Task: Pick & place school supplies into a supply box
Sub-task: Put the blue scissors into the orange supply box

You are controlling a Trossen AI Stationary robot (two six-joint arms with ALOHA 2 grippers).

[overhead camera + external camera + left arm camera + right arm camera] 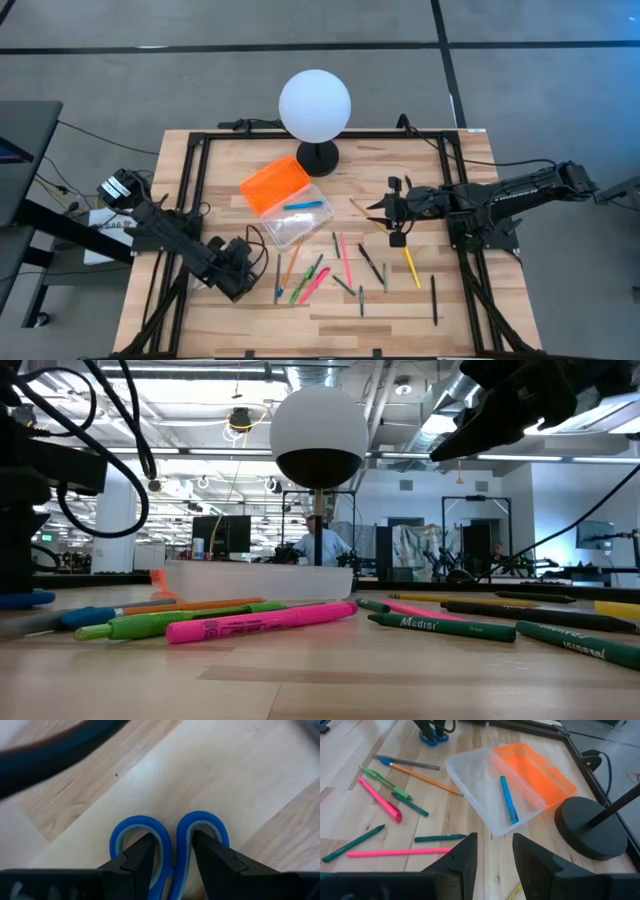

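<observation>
The blue-handled scissors (pixel 170 827) lie on the wood near the table's left near corner, under my left gripper (pixel 172 850), which is shut on them; from the right wrist they show far off as blue loops (pixel 432 739). The supply box (pixel 297 222) stands open mid-table, its orange lid (pixel 273 184) folded back beside it and a blue pen (pixel 509 800) lying inside the clear body. Pens, pencils and markers (pixel 335 265) lie scattered flat on the table near the box. My right gripper (pixel 495 852) hovers open to the right of the box (pixel 392 215), holding nothing. My left gripper comes at the scissors from above, pointing down. A fingertip (pixel 142 857) stands over each handle loop, and the inner sides of the two loops (pixel 166 845) are pinched between the fingers. The scissors lie flat on the table; the blades are hidden under the gripper.
A white globe lamp (pixel 315 104) on a black round base (pixel 317 157) stands just behind the box. A yellow pencil (pixel 411 268) and a black pen (pixel 434 300) lie toward the right near side. Black frame rails (pixel 190 180) run along the table's edges.
</observation>
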